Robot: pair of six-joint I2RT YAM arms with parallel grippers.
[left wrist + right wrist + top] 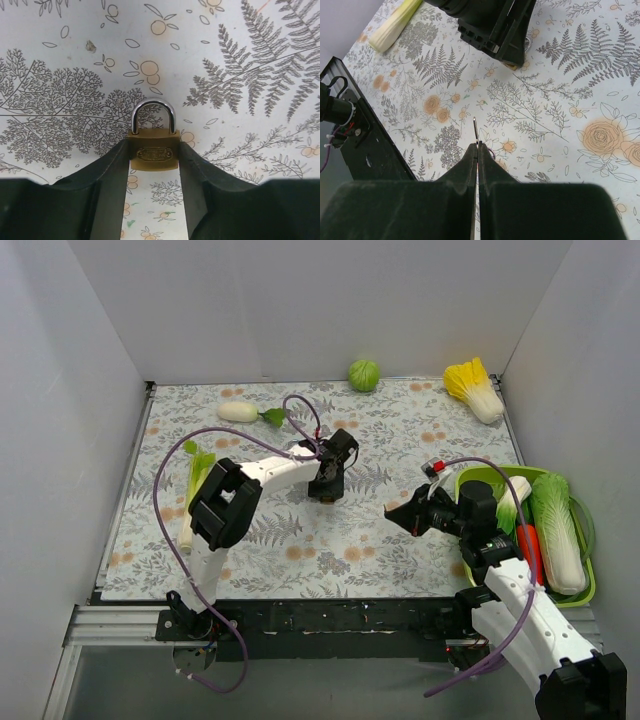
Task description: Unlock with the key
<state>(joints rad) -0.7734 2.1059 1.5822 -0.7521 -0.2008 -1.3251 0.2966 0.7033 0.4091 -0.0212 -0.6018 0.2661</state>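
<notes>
A brass padlock (154,149) with a closed steel shackle sits between the fingertips of my left gripper (154,155), which is shut on its body and holds it on the floral tablecloth. In the top view the left gripper (328,483) is at the table's middle, and the padlock is hidden under it. My right gripper (478,148) is shut on a thin metal key (475,131), whose blade sticks out past the fingertips. In the top view the right gripper (397,515) is to the right of the left one, apart from it. The left gripper (495,30) shows at the top of the right wrist view.
A green tray (585,592) at the right holds a napa cabbage, a carrot and a white vegetable. At the back lie a green cabbage (364,374), a yellow-leaved cabbage (474,388) and a white radish (238,411). A leek (194,488) lies at the left.
</notes>
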